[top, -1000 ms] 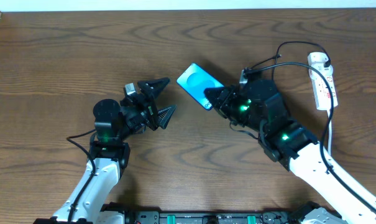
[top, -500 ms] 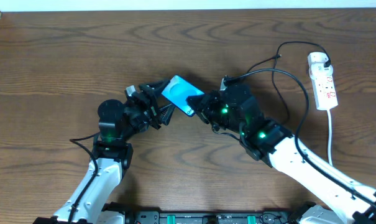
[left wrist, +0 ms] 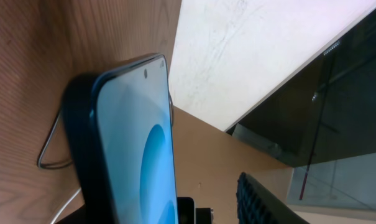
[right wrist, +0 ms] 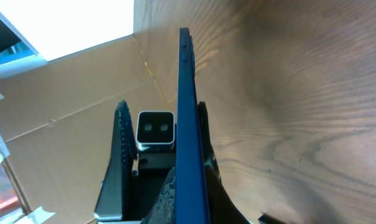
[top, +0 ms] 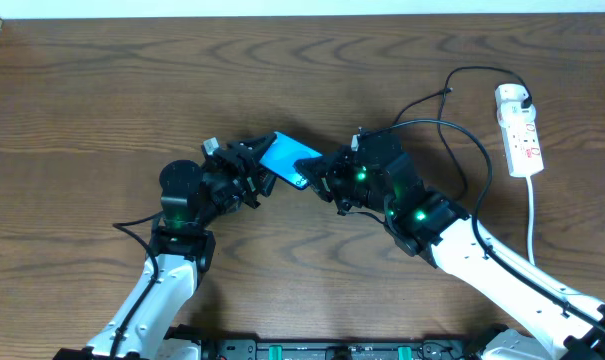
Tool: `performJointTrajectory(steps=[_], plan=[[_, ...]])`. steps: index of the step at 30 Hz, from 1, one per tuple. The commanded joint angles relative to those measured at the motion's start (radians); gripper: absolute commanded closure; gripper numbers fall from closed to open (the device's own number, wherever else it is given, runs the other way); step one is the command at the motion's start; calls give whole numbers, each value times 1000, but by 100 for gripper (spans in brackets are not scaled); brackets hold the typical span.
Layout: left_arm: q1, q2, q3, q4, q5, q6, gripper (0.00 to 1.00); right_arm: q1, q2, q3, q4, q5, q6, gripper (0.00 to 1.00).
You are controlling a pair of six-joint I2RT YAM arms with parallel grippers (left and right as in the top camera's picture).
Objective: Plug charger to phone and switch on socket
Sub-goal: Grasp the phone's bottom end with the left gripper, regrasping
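The phone point(top: 285, 155), blue screen lit, is lifted off the table at mid-left and tilted. My right gripper point(top: 317, 175) is shut on its right end; in the right wrist view the phone point(right wrist: 188, 124) stands edge-on between the jaws. My left gripper point(top: 267, 170) stands open around its left end. In the left wrist view a gap shows between the phone point(left wrist: 138, 149) screen and one finger point(left wrist: 262, 199). The charger's thin black cable point(top: 462, 140) loops from behind my right arm up to the black adapter point(top: 523, 100) in the white socket point(top: 517, 130). Its plug tip is hidden.
The socket's white cord point(top: 531, 215) runs down the right side of the table point(top: 102, 90). My right arm point(top: 482, 260) crosses the lower right, with the black cable draped over it. A pale wall borders the table's far edge.
My right gripper carried the phone left and slightly down, into my left gripper's reach. The left gripper's jaws narrowed around the phone's left end.
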State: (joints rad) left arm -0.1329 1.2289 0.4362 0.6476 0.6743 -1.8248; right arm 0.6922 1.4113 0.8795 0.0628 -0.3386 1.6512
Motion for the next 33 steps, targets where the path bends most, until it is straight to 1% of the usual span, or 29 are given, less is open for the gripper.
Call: performJointTrajectory(steps=[1, 11, 16, 22, 29, 31, 33], plan=[[-2, 2, 9, 9, -13, 25, 53, 7, -8, 4, 2, -100, 39, 99], [-2, 2, 9, 10, -32, 25, 61, 15, -8, 4, 14, -123, 44, 99], [-4, 2, 9, 9, -34, 25, 71, 23, -8, 4, 15, -143, 62, 99], [-4, 2, 9, 9, -38, 25, 75, 23, -8, 4, 31, -160, 84, 99], [-4, 2, 9, 10, -40, 24, 77, 23, -8, 4, 54, -195, 84, 99], [-4, 2, 9, 9, -39, 24, 80, 23, -8, 4, 54, -190, 84, 99], [-4, 2, 9, 9, -38, 25, 81, 23, -8, 4, 53, -190, 83, 99]])
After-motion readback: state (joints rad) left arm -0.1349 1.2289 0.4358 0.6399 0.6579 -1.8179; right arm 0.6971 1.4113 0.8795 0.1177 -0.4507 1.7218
